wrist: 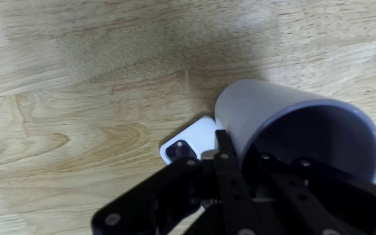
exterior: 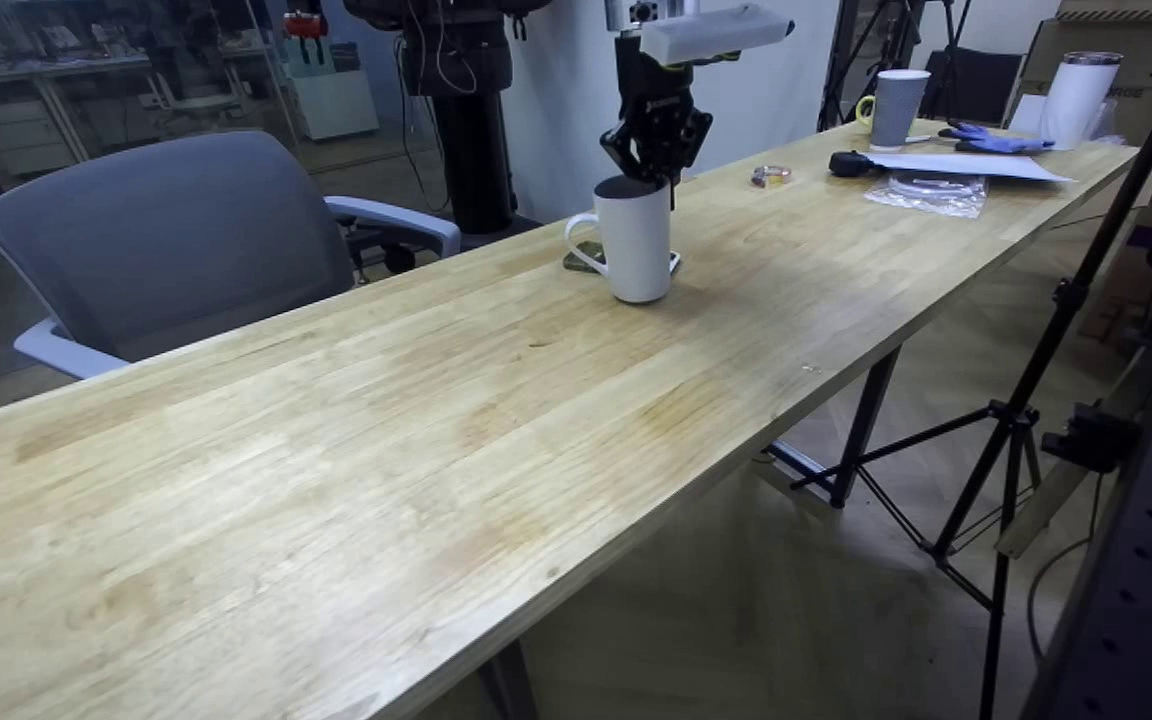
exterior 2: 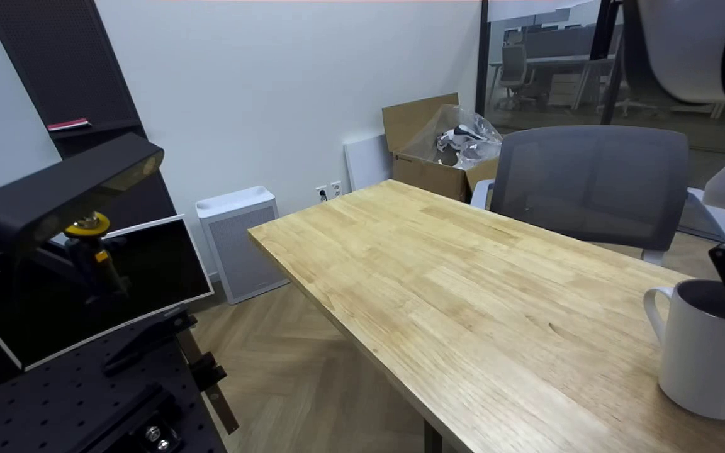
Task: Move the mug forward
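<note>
Jaws of the black gripper (wrist: 236, 143) pinch the rim wall of the white mug (exterior: 639, 245): in the wrist view one finger (wrist: 225, 148) lies outside it, the other reaches into the dark interior, its tip hard to make out. The mug is upright, right of centre in the wrist view and at upper middle in an exterior view; whether its base touches the tabletop (exterior: 336, 450) cannot be told. A white phone (wrist: 204, 130) lies just beside it, partly hidden, its camera cluster (wrist: 179, 150) visible only from the wrist. The right edge of an exterior view crops the arm (exterior 2: 696, 50) and jaws. Both exterior views show the mug's handle (exterior 2: 651, 311); an exterior view adds a grey cup (exterior: 899, 112) and a white tumbler (exterior: 1081, 100), upper right.
</note>
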You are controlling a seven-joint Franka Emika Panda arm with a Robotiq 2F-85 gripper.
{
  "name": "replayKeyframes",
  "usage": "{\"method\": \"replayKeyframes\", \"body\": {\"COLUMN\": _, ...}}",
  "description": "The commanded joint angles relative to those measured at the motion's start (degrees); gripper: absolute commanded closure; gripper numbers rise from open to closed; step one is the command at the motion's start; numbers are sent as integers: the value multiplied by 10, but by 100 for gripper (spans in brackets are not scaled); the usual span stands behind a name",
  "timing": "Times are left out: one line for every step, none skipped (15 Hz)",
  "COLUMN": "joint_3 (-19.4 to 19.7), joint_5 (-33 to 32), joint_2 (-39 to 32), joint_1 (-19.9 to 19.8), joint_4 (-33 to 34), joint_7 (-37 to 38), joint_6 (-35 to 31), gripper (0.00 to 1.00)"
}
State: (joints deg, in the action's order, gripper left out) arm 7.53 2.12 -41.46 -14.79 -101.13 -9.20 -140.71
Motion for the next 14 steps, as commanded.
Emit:
{"method": "replayKeyframes", "body": {"joint_3": -3, "joint_5": -4, "joint_2": 20, "joint_1": 6, "joint_4": 25, "joint_7": 17, "joint_6": 24, "gripper": 98}}
{"method": "replayKeyframes", "body": {"joint_3": -5, "joint_5": -3, "joint_2": 24, "joint_1": 7, "joint_4": 29, "joint_7": 16, "joint_6": 25, "gripper": 98}}
{"method": "replayKeyframes", "body": {"joint_3": -7, "joint_5": -2, "joint_2": 30, "joint_1": 7, "joint_4": 30, "joint_7": 15, "joint_6": 24, "gripper": 98}}
{"method": "replayKeyframes", "body": {"joint_3": -9, "joint_5": 0, "joint_2": 37, "joint_1": 8, "joint_4": 31, "joint_7": 13, "joint_6": 24, "gripper": 98}}
{"method": "replayKeyframes", "body": {"joint_3": -12, "joint_5": 2, "joint_2": 45, "joint_1": 7, "joint_4": 30, "joint_7": 10, "joint_6": 24, "gripper": 98}}
{"method": "replayKeyframes", "body": {"joint_3": -15, "joint_5": 4, "joint_2": 50, "joint_1": 6, "joint_4": 30, "joint_7": 9, "joint_6": 24, "gripper": 98}}
{"method": "replayKeyframes", "body": {"joint_3": -21, "joint_5": 7, "joint_2": 58, "joint_1": 3, "joint_4": 30, "joint_7": 1, "joint_6": 33, "gripper": 98}}
{"method": "replayKeyframes", "body": {"joint_3": -24, "joint_5": 8, "joint_2": 64, "joint_1": 3, "joint_4": 30, "joint_7": -2, "joint_6": 38, "gripper": 98}}
{"method": "replayKeyframes", "body": {"joint_3": -30, "joint_5": 11, "joint_2": 72, "joint_1": 2, "joint_4": 28, "joint_7": -10, "joint_6": 46, "gripper": 98}}
{"method": "replayKeyframes", "body": {"joint_3": -33, "joint_5": 11, "joint_2": 77, "joint_1": 2, "joint_4": 27, "joint_7": -15, "joint_6": 50, "gripper": 98}}
{"method": "replayKeyframes", "body": {"joint_3": -37, "joint_5": 12, "joint_2": 82, "joint_1": 3, "joint_4": 25, "joint_7": -21, "joint_6": 56, "gripper": 98}}
{"method": "replayKeyframes", "body": {"joint_3": -42, "joint_5": 14, "joint_2": 88, "joint_1": 3, "joint_4": 22, "joint_7": -27, "joint_6": 61, "gripper": 98}}
{"method": "replayKeyframes", "body": {"joint_3": -46, "joint_5": 15, "joint_2": 93, "joint_1": 5, "joint_4": 17, "joint_7": -33, "joint_6": 65, "gripper": 98}}
{"method": "replayKeyframes", "body": {"joint_3": -50, "joint_5": 15, "joint_2": 98, "joint_1": 6, "joint_4": 13, "joint_7": -38, "joint_6": 67, "gripper": 98}}
